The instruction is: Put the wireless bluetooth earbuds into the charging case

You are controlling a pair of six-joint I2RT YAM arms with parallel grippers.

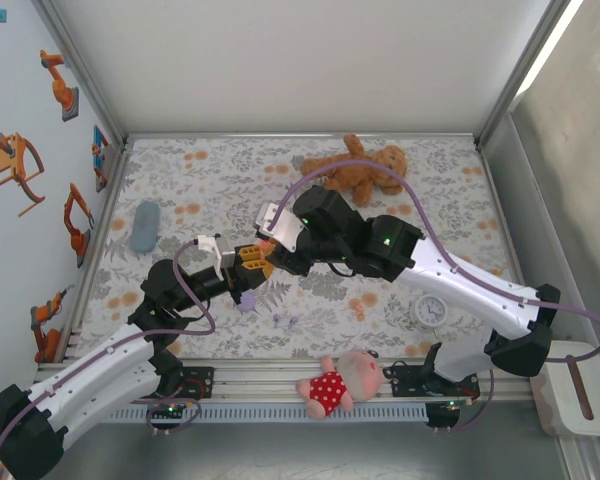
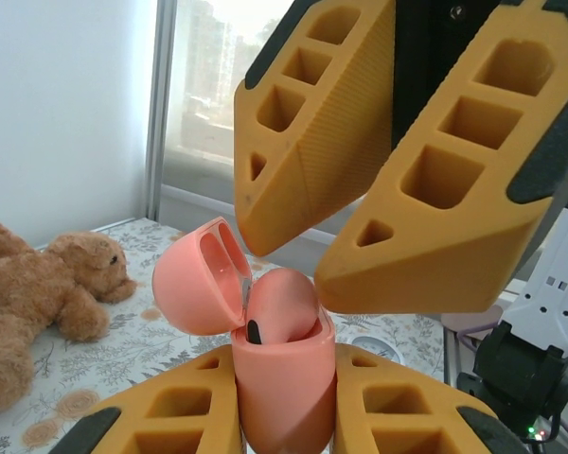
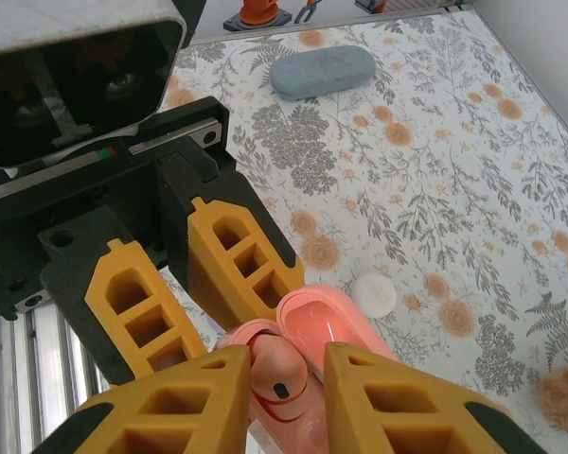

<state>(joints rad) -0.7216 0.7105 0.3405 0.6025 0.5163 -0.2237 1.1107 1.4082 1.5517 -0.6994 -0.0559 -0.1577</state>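
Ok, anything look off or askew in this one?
Yes: the orange-pink earbud stands tilted and proud of the open coral case clamped in the left end effector, apparently not fully seated. Also, a pink doll lies on the front rail.

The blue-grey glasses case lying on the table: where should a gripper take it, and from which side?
Probably at the middle of the blue-grey glasses case, across its narrow width, coming down from above. It lies flat on the table, long and rounded, with bare cloth along both long sides.
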